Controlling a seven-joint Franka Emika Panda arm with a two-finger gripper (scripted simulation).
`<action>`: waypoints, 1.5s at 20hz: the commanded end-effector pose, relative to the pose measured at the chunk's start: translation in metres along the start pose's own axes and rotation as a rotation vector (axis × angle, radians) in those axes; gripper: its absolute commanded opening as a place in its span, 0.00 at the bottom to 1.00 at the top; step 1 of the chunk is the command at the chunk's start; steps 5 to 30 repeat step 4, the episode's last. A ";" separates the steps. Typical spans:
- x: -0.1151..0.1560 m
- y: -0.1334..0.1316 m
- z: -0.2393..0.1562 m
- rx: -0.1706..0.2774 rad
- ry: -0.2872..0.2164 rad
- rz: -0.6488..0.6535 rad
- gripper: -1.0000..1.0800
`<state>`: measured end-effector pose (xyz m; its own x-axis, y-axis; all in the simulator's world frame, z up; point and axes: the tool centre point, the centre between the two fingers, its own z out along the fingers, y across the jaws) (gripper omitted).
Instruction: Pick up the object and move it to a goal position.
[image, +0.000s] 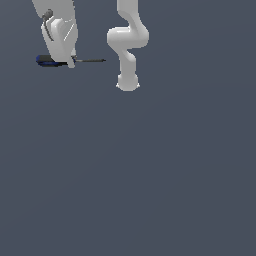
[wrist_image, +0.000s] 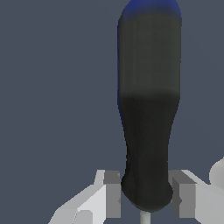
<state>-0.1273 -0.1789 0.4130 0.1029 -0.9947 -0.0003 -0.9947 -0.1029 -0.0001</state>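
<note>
The screwdriver (wrist_image: 148, 113) sits between the fingers (wrist_image: 113, 194), its handle's narrow end flanked closely by both pads; they seem clamped on it, though contact is hard to confirm.

Item: one Franka Panda arm (image: 128, 47). We list smooth, rounded link shells in off-white, joined by bulbous elbows, ending in a round flared base (image: 128, 84). The hand housing (image: 60, 35) is pale grey-white with a dark grey curved inset and a small dark round fitting on its side. In the wrist view we record white jaws carrying square mid-grey pads (wrist_image: 113, 194).
</note>
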 end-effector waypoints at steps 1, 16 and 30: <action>0.002 0.000 -0.005 0.000 0.000 -0.001 0.00; 0.003 0.000 -0.005 0.000 0.000 -0.001 0.00; 0.003 0.000 -0.005 0.000 0.000 -0.001 0.00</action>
